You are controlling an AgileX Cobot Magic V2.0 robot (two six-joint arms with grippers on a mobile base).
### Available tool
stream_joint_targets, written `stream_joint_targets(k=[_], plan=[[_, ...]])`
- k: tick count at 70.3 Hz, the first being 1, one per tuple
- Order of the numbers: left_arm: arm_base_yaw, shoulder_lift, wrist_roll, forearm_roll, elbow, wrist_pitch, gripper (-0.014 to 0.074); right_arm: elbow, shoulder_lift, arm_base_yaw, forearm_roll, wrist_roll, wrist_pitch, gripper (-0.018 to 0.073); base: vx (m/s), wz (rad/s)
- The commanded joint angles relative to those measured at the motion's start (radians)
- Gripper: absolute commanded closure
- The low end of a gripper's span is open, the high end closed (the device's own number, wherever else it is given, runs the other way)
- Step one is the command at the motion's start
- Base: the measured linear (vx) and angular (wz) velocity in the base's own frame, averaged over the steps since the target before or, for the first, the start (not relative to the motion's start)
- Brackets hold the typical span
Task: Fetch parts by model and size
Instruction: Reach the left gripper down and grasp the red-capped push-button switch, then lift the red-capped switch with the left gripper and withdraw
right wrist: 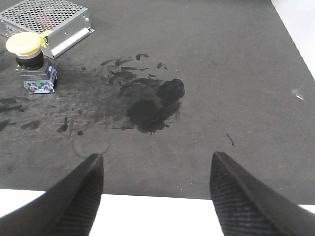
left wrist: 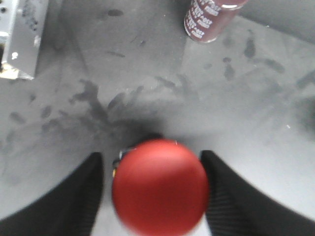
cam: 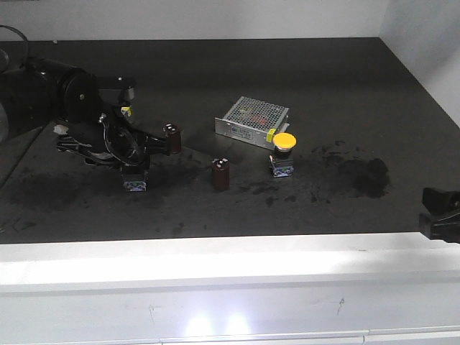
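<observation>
Our left gripper (left wrist: 151, 154) is at the left of the dark table (cam: 345, 79), its jaws spread on either side of the red-capped switch (left wrist: 160, 187); we cannot tell whether they grip it. The yellow-capped switch (cam: 282, 153) stands mid-table, just on the near side of the silver box (cam: 251, 118). Our right gripper (right wrist: 152, 162) hovers wide and empty at the near right edge.
</observation>
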Motion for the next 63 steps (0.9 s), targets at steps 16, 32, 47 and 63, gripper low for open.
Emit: stream_joint_targets(k=[16,32,47,63], plan=[[-0.005,-0.1,-0.001,0.006,-0.03,-0.091,0.0561,-0.031,-0.005,-0.005,-0.003,-0.001,-0.064,0.0104,0.0,0.0],[-0.005,-0.21,-0.001,0.065,-0.023,-0.087,0.0605,-0.031,-0.005,-0.005,-0.003,-0.001,-0.064,0.0104,0.0,0.0],[-0.008,-0.432,-0.001,0.106,0.139,-0.186,0.0604,-0.031,-0.005,-0.005,-0.003,-0.001,-0.064,0.0104,0.0,0.0],[-0.008,-0.707,-0.001,0.149,0.39,-0.297,0.0604,-0.031,-0.005,-0.005,-0.003,-0.001,-0.064,0.0104,0.0,0.0]])
